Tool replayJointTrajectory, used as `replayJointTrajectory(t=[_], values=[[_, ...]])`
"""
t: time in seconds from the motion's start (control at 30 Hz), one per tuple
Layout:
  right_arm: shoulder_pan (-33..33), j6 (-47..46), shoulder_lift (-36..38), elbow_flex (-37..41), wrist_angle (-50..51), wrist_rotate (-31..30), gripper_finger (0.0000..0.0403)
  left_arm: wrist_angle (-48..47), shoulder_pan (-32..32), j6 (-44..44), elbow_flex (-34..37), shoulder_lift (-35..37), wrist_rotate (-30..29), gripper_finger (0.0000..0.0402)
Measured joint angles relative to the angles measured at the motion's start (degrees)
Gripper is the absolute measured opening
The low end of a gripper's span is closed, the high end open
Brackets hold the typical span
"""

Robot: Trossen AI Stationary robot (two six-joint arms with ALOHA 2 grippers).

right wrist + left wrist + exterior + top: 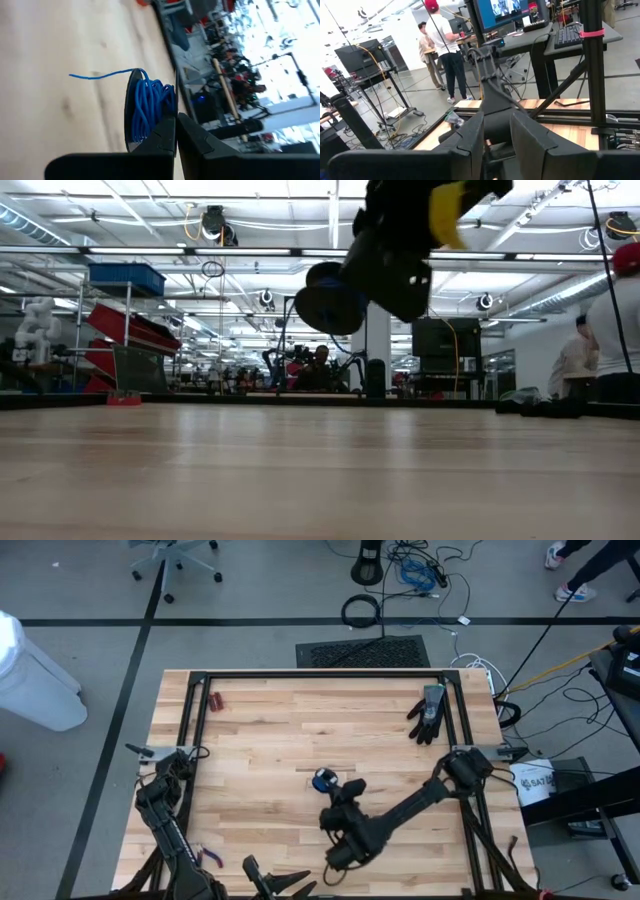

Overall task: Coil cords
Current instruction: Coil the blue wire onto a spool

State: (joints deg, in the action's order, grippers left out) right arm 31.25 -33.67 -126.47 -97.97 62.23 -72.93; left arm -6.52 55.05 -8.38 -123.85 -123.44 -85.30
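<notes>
Right gripper (175,131) fingers pinch the blue cord (150,107) coil above the tabletop (300,730) (likely lifted for winding); left gripper (495,145) waits, fingers half-open, empty.

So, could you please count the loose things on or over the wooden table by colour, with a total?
Blue: 1, the coiled cord, held by the right gripper above the table.
Black: 1, the glove.
Red: 2, the small item near the far left corner, and the pliers.
Total: 4
</notes>
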Motion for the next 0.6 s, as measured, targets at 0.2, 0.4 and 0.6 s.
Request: replayJointTrajectory(t=[0.2,0.4,0.6], values=[[-4.15,0.2,0.0,0.0,1.58,-3.41,0.0,0.0,0.0,-0.02,0.0,0.0,-0.02,0.0102],[-8.25,2.9,0.0,0.0,5.72,-3.32,0.0,0.0,0.0,-0.02,0.0,0.0,-0.02,0.0102],[-10.39,3.17,0.0,0.0,8.64,0.3,0.0,0.01,0.0,-1.2,0.0,0.0,-0.04,0.0102]])
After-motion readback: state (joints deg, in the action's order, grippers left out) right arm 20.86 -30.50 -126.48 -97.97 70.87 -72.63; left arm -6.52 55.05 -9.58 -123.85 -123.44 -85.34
